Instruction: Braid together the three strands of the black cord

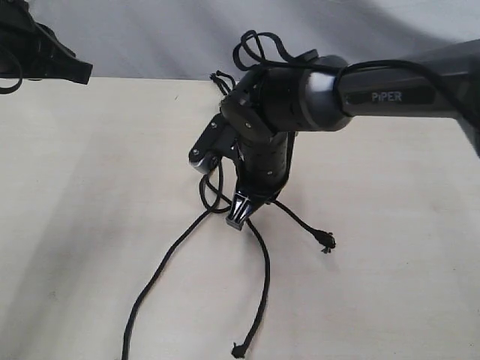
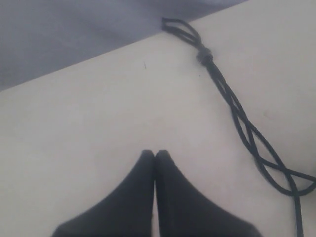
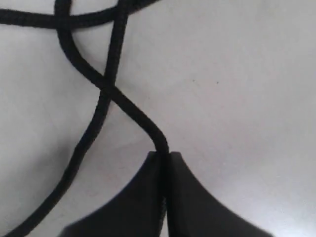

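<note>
One strand (image 3: 132, 113) in right gripper (image 3: 164, 155)

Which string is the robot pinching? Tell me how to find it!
Find the black arm marked PiPER over the pale table. Its gripper points down, shut on one strand. Only that strand runs into the jaws; the other strands lie loose.

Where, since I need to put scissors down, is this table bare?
Bare: the wide left side of the table, between the left gripper and the leftmost strand; also the lower right, beyond the short strand's frayed tip. Crowded: the middle, where the right gripper pinches a strand amid crossings, back to the knot.
</note>
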Controlling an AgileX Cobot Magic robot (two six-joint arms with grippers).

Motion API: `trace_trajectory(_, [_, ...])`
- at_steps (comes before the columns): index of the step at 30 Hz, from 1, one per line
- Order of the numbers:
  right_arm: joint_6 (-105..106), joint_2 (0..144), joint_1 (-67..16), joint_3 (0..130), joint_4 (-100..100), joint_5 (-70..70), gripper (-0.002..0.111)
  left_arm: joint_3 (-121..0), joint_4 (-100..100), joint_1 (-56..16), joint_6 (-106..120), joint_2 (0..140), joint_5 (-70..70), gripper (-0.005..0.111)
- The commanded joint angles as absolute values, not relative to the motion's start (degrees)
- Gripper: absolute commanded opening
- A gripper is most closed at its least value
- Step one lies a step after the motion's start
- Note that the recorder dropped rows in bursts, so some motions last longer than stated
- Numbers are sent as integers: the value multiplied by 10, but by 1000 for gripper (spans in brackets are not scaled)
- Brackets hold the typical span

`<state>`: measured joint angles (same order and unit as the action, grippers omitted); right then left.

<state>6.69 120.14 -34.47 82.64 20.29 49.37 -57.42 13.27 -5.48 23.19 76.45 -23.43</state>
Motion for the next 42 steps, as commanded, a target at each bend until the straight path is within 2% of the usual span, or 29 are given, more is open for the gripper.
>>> trace_trajectory(1, [59, 1230, -342, 829, 178, 500, -1, -570, 140, -53, 230, 760, -234, 0])
trace_trajectory(5, [94, 1236, -344, 829, 103, 506, -1, -570, 140, -53, 230, 760, -234, 0])
trace_trajectory(13, [338, 1231, -352, 829, -170, 560, -1, -570, 140, -53, 230, 760, -232, 0])
trace_trajectory(19, [352, 1195, -347, 833, -146, 547, -1, -570, 140, -53, 230, 760, -232, 0])
trace_trajectory(24, [321, 1156, -312, 833, -130, 541, -1, -570, 140, -53, 230, 760, -232, 0])
trace_trajectory(32, [266, 1151, -288, 832, -68, 531, 0, -570, 140, -53, 230, 760, -233, 0])
trace_trajectory(34, [239, 1151, -288, 832, -40, 529, 5, -570, 140, -53, 230, 760, -233, 0])
trace_trajectory(36, [219, 1151, -288, 832, -14, 529, 19, -570, 140, -53, 230, 760, -233, 0])
trace_trajectory(40, [217, 1150, -288, 832, 7, 529, 62, -570, 140, -53, 230, 760, -233, 0])
trace_trajectory(42, [221, 1148, -288, 832, 7, 528, 79, -570, 141, -53, 230, 760, -233, 0])
